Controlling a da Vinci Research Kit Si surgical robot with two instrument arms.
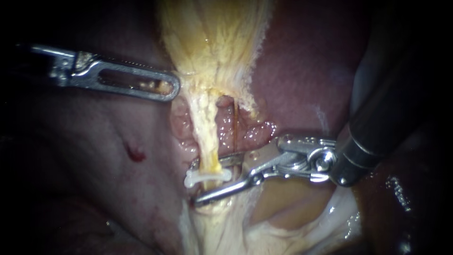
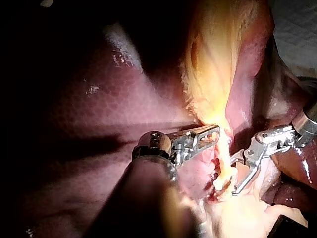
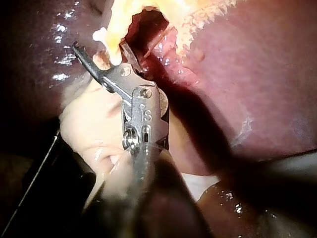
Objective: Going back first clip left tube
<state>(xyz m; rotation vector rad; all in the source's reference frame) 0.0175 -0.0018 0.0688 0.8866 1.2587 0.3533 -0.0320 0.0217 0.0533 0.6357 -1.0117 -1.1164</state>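
White plastic clip (image 1: 207, 177) clamped across pale yellow left tube (image 1: 207, 141), right instrument (image 1: 210, 180) tool spread astride the clip, left instrument (image 1: 172, 89) up-left of the clip, tool pinching frayed yellow tissue (image 1: 212, 42), dark red liver (image 1: 302, 71) beyond the clip.

The left instrument (image 1: 174, 89) ends in a long, bright silver piece with an oval slot through it and a finely toothed edge, joined to a stubby metal wrist on a dark shaft. The right instrument (image 1: 203, 182) has two thin bare-steel jaws on a chunky, shiny hinge block with round pivot pins and stamped marks. That block sits in a steel collar on a thick black shaft.
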